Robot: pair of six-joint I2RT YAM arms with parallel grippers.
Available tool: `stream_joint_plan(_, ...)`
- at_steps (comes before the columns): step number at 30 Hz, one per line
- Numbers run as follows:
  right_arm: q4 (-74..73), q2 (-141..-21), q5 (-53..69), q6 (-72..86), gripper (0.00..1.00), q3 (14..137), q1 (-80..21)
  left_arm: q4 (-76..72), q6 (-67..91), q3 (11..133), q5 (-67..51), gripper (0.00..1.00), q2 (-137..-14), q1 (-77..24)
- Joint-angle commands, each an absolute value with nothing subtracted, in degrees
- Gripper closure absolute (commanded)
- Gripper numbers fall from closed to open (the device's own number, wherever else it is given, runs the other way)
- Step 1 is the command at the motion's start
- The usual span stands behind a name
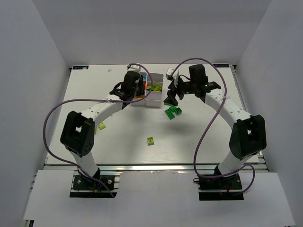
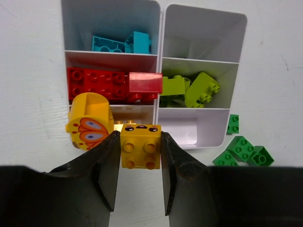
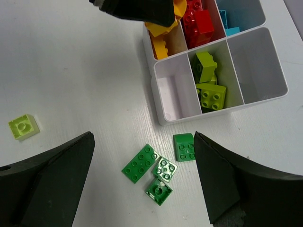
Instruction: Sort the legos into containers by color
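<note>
My left gripper (image 2: 139, 163) is shut on a yellow lego (image 2: 139, 146) with a printed face, at the near edge of the containers' (image 2: 204, 142) near-left compartment, beside a yellow rounded butterfly piece (image 2: 89, 122). The white tray also holds light blue legos (image 2: 124, 43), red legos (image 2: 111, 85) and lime legos (image 2: 191, 89); two of its compartments are empty. My right gripper (image 3: 144, 175) stands open above several dark green legos (image 3: 158, 168) lying on the table just by the front right corner of the tray (image 3: 265, 94). From above, the left gripper (image 1: 136, 96) reaches over the tray (image 1: 156, 102) and the right gripper (image 1: 173, 98) hangs beside it.
Three loose lime legos lie on the white table, one in the middle (image 1: 150, 140) and two near the left arm (image 1: 101, 126); the right wrist view also shows a lime lego (image 3: 22, 126). White walls enclose the table.
</note>
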State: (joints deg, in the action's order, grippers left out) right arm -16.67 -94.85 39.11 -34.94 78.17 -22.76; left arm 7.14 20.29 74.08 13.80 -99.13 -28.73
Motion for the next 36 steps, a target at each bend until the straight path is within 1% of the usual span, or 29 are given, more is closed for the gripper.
stream_joint_plan(1,-16.4,-91.8,39.3,-35.4,0.11,78.3,-22.1,7.9,15.8,79.1,16.7,0.93,-99.7,-29.6)
stream_joint_plan(9,-16.3,-92.3,39.5,-35.3,0.11,78.6,-21.8,10.1,12.3,83.6,18.8,0.91,-104.2,-30.9)
stream_joint_plan(27,-16.2,-92.5,39.6,-35.1,0.11,78.6,-21.5,9.3,12.0,82.4,19.4,0.87,-107.9,-31.3)
stream_joint_plan(30,-16.1,-92.5,39.6,-35.2,0.1,78.5,-21.5,9.0,12.0,82.5,19.7,0.85,-108.3,-31.3)
stream_joint_plan(33,-16.2,-92.5,39.6,-35.2,0.1,78.4,-21.5,9.1,12.0,82.6,20.2,0.8,-108.5,-31.3)
stream_joint_plan(34,-16.2,-92.4,39.6,-35.2,0.11,78.4,-21.5,9.1,12.0,82.6,20.4,0.76,-108.5,-31.3)
stream_joint_plan(36,-16.2,-92.5,39.6,-35.2,0.11,78.4,-21.4,9.1,11.9,82.6,20.9,0.72,-108.5,-31.3)
